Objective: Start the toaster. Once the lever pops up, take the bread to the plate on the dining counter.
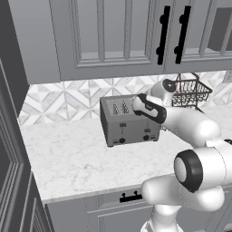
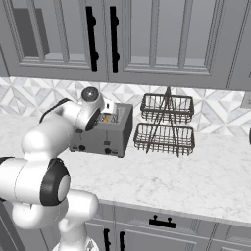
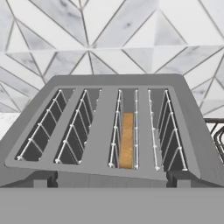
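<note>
The grey four-slot toaster point(image 1: 129, 122) point(image 2: 105, 135) point(image 3: 109, 87) stands on the marble worktop against the tiled wall. Two black levers and two black knobs show on its front in the left base view. The tan bread point(image 3: 127, 140) point(image 2: 105, 117) sits upright, low in the third slot from the left as the hand view sees it. My gripper point(image 3: 111, 179) point(image 2: 110, 113) hovers just above the toaster's front edge. It is open, its dark fingertips point(image 3: 43, 177) are spread wide, and nothing is between them. The plate and the dining counter are out of view.
A two-tier black wire basket rack point(image 1: 190, 93) point(image 2: 165, 125) stands just right of the toaster. Grey wall cabinets with black handles point(image 1: 163, 34) point(image 2: 90, 34) hang overhead. Bare marble worktop point(image 1: 77, 158) point(image 2: 196, 176) spreads in front. A tall dark cabinet point(image 1: 9, 181) borders the left.
</note>
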### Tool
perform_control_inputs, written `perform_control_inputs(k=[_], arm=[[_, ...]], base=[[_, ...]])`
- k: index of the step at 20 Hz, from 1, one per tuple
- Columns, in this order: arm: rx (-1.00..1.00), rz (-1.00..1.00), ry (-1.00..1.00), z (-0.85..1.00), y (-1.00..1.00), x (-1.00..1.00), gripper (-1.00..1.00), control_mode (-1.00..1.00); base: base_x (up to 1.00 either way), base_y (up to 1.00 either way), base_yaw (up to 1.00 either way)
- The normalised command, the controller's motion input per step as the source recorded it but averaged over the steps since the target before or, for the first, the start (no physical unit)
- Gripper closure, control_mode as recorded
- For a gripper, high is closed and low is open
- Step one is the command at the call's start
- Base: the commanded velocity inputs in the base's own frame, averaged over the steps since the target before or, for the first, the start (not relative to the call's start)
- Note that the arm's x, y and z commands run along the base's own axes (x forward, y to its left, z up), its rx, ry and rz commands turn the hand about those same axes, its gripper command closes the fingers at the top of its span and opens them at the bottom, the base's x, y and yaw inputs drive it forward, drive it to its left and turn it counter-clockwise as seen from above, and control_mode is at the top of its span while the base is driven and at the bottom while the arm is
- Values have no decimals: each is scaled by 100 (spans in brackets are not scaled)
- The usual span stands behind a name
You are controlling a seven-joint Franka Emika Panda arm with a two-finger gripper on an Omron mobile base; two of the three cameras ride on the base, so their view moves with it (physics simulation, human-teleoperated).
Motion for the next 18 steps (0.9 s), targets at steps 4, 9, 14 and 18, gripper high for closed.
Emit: perform_control_inputs(k=[4, 9, 14, 18], arm=[[0, -2, 0, -6, -5, 1, -100, -100], [0, 0, -1, -2, 0, 4, -100, -100], [0, 0, -1, -1, 0, 6, -100, -100], [0, 0, 0, -2, 0, 3, -100, -100]], base=[[0, 0, 0], [0, 0, 0], [0, 0, 0], [0, 0, 0]])
